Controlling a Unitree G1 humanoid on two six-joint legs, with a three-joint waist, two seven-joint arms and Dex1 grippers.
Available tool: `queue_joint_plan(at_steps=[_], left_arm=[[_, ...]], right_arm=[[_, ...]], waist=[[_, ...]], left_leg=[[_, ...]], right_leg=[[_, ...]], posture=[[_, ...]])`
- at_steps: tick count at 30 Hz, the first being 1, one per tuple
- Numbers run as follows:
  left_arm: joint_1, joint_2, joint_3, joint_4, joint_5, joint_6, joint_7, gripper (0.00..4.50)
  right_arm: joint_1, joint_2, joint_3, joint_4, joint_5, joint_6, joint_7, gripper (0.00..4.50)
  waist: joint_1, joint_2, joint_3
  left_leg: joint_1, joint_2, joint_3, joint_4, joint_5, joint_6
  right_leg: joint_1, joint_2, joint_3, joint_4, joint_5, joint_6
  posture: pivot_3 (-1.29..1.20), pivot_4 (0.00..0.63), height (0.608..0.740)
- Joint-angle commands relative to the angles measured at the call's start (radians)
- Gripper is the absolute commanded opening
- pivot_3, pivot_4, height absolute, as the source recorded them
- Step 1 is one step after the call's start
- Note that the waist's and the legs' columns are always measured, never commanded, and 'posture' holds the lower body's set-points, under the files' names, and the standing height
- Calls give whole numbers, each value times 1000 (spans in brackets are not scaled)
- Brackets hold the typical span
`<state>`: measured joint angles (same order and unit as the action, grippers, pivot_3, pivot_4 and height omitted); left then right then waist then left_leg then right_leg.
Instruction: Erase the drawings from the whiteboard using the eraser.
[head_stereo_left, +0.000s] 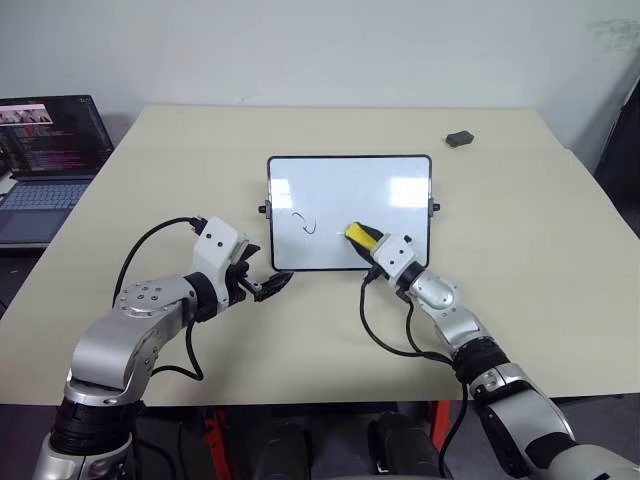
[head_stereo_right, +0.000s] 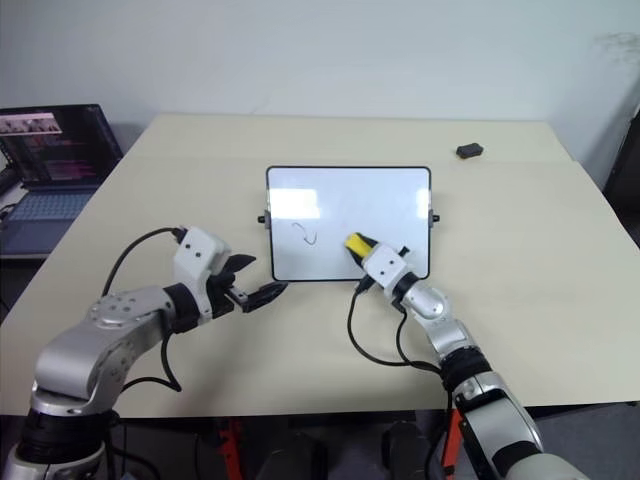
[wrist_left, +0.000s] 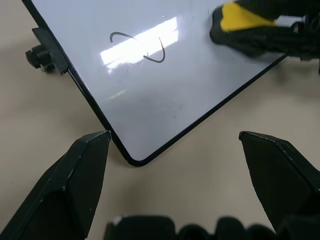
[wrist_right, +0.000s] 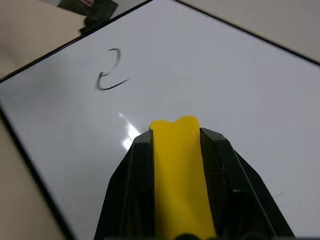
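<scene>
The whiteboard (head_stereo_left: 350, 180) lies flat in the middle of the table, black-framed with side knobs. One curly black drawing (head_stereo_left: 306, 224) sits on its lower left part, also visible as the squiggle (wrist_right: 111, 75). My right gripper (head_stereo_left: 368, 242) is shut on the yellow eraser (head_stereo_left: 358, 235), whose tip is over the board's lower middle, to the right of the squiggle. Whether the eraser touches the board I cannot tell. My left gripper (head_stereo_left: 268, 287) stands open just off the board's near left corner (wrist_left: 132, 161), holding nothing.
A small dark grey lump (head_stereo_left: 459, 139) lies at the table's far right. An open laptop (head_stereo_left: 45, 160) stands on a surface beyond the table's left edge. Black cables loop from both wrists over the near tabletop.
</scene>
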<state>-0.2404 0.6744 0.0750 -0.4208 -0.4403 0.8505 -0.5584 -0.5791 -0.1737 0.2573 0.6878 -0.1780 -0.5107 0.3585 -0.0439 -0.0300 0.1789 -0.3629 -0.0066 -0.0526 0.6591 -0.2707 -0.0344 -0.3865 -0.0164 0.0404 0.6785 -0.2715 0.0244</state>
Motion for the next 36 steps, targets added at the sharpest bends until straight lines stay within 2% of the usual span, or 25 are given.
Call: queue_joint_plan(at_steps=[1, 10, 13, 19, 23, 29, 36], left_arm=[[-21, 10, 16, -16, -1, -3, -3, 4500], [-11, 13, 18, -20, -1, 0, -4, 4500], [-6, 10, 17, -25, -5, 3, -2, 4500], [-12, 6, 12, -26, -8, 9, -3, 4500], [-14, 7, 11, -25, -8, 9, -5, 4500], [-13, 7, 10, -25, -10, 11, -6, 4500], [-19, 8, 5, -16, -7, 8, -10, 4500]], right_arm=[[11, -19, -1, -10, -9, 24, 23, 967], [-65, -31, -112, -258, 101, -7, -3, 966], [-116, -29, -125, -209, 71, 17, -49, 966], [-213, 5, -92, 21, -17, 96, -132, 966], [-152, 24, -38, 79, -37, 64, -84, 966], [-35, 6, 27, 33, -66, 53, -14, 966], [3, -19, 48, -49, -76, 75, 17, 966]], waist=[[-2, 0, 0], [-6, 1, 2], [-8, 1, 2], [-9, 1, 2], [-13, 0, 1], [-14, -1, 1], [-13, -1, 1]], left_leg=[[2, 0, 0, 0, 0, 0], [-3, 0, -1, -1, 0, -1], [-3, 0, -1, -3, -1, -1], [-2, 0, 0, -6, 0, -1], [-1, 0, 0, -10, 0, -1], [1, 0, 0, -11, 0, -1], [3, 0, 0, -11, 3, -1]], right_leg=[[2, 0, 0, 0, -1, 0], [-2, 0, 0, 0, 0, 0], [-3, 0, 0, -2, -1, 0], [-3, 0, 0, -3, -1, 0], [-3, 0, 0, -4, -1, -1], [-2, 0, 1, -4, -1, 0], [-1, 0, 1, -3, -1, 0]], posture=[[0, 150, 740], [0, 150, 740], [0, 150, 740], [0, 150, 740], [0, 150, 740], [0, 150, 740], [0, 150, 740]])
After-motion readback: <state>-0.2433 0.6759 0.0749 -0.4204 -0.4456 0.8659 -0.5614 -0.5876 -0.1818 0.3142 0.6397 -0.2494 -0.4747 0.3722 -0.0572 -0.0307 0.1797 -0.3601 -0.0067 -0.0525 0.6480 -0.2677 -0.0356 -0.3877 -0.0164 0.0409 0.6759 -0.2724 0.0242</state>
